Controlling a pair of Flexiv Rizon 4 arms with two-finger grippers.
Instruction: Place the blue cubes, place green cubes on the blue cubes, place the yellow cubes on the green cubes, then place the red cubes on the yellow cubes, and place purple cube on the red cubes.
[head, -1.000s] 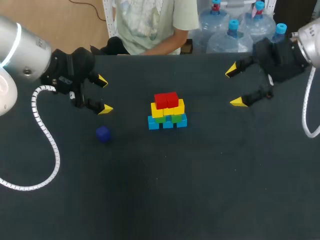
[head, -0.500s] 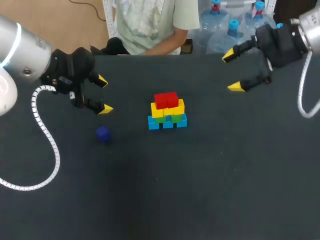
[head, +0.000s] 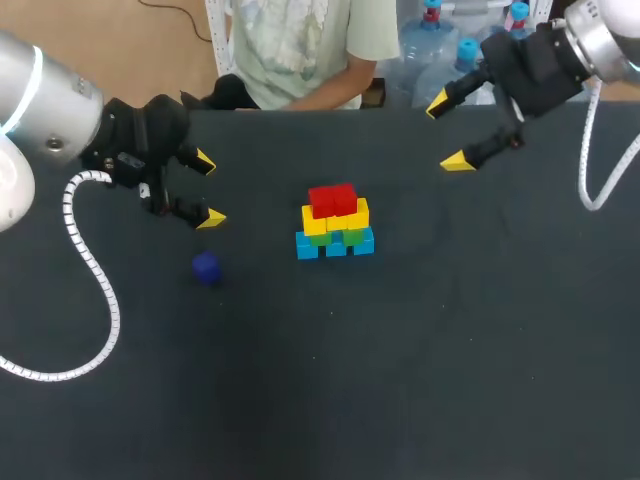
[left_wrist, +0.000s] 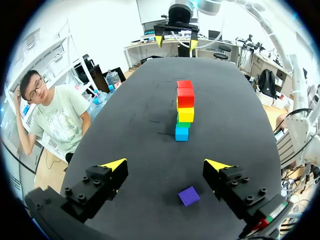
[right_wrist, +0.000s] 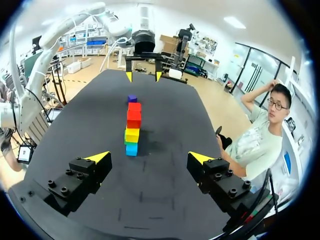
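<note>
- Jaws on both arms stand wide apart, holding nothing.
- Stepped pile of blue, green, yellow and red cubes (head: 335, 225) sits mid-way across the dark desk (head: 400, 380).
- Small purple cube (head: 206, 267) lies alone near the left jaws.

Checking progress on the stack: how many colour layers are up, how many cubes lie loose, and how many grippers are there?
Stacked layers: 4 (blue cubes, green cubes, yellow cubes, red cubes)
Loose cubes: 1 (purple cube)
Grippers: 2 (left gripper, right gripper)
Total: 7
</note>
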